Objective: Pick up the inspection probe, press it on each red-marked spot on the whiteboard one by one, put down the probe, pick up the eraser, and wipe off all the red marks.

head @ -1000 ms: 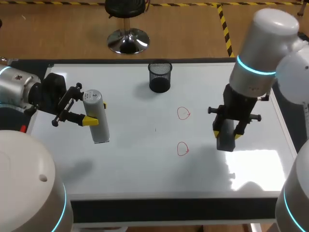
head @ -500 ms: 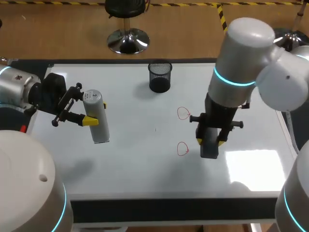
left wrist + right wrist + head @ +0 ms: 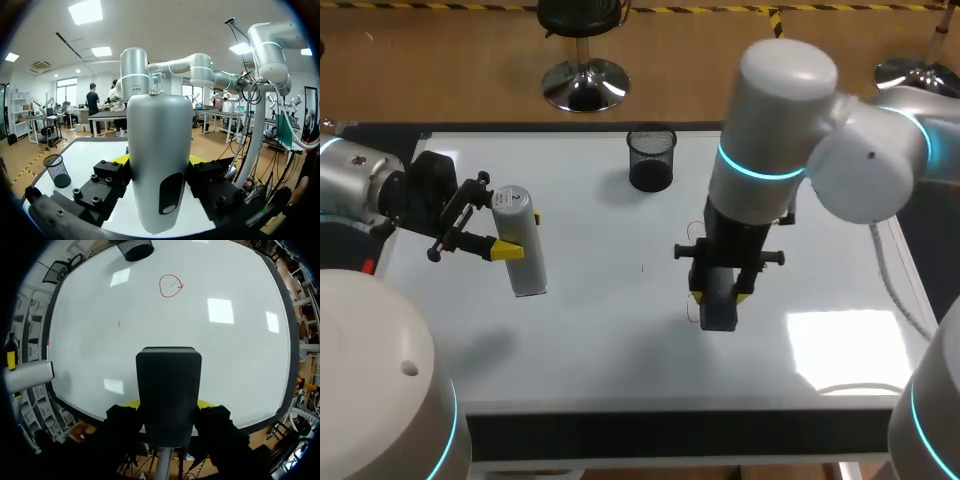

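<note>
My right pincer [image 3: 718,296] clamps the eraser [image 3: 717,312] mid-counter [image 3: 590,330]; my left pincer [image 3: 520,234] grips the probe [image 3: 526,272] near the left edge

R end effector [image 3: 167,404] clamped on the eraser [image 3: 169,385]: dark block, w/ a yellow tip showing on each side of it. Eraser is over the whiteboard [image 3: 240,355]; can't tell if it's touching. Red circle mark [image 3: 171,286] at 12 o'clock from the eraser, well apart. Black mesh cup [image 3: 136,247] beyond that, approx 11 o'clock, at the board's far edge. Small dark tick [image 3: 118,323] on the board at 11 o'clock, between eraser and cup. Pale probe [image 3: 27,376] at 9 o'clock, out by the board's side edge.
</note>
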`<state>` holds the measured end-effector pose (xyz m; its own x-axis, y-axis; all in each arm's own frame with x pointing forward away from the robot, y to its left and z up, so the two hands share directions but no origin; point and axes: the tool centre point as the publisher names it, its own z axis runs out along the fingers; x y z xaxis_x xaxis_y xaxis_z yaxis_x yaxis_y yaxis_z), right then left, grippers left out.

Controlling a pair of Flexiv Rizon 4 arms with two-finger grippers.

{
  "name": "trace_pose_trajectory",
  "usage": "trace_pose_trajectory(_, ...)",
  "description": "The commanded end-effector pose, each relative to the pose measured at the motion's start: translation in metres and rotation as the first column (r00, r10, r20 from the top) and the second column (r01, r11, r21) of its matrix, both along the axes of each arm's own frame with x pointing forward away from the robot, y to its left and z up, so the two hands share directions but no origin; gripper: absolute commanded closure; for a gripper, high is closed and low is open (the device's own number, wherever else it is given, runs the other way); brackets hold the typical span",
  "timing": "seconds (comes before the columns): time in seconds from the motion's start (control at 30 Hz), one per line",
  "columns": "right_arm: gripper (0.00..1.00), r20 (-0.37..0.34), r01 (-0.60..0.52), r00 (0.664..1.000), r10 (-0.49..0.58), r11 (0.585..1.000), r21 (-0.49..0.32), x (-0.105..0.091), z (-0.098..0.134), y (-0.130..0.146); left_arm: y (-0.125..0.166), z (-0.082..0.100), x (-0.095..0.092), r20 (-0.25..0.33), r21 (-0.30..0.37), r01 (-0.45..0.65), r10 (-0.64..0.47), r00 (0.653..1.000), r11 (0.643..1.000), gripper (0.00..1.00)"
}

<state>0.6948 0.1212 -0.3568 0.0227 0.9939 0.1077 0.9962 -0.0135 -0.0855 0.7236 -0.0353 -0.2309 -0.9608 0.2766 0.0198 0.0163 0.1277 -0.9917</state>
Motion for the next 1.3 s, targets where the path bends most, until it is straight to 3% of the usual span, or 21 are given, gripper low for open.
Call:
trace_pose_trajectory(0.03, 1.0, -0.01, -0.024, 1.0, 0.024, 1.0, -0.014, 0.004, -0.005, 0.02, 0.001, 0.001, -0.001, 0.002, 0.0, -0.001, 0.001, 1.0, 1.0, 1.0)
trace_pose_trajectory(0.7, 1.0, -0.031, -0.141, 0.99, 0.141, 0.99, 0.008, 0.01, -0.038, 0.075, 0.001, 0.001, -0.001, 0.002, 0.0, -0.001, 0.001, 1.0, 1.0, 1.0)
trace_pose_trajectory(1.3, 1.0, -0.053, -0.16, 0.985, 0.162, 0.986, 0.041, 0.013, -0.064, 0.076, 0.001, 0.001, -0.001, 0.002, 0.0, -0.001, 0.001, 1.0, 1.0, 1.0)
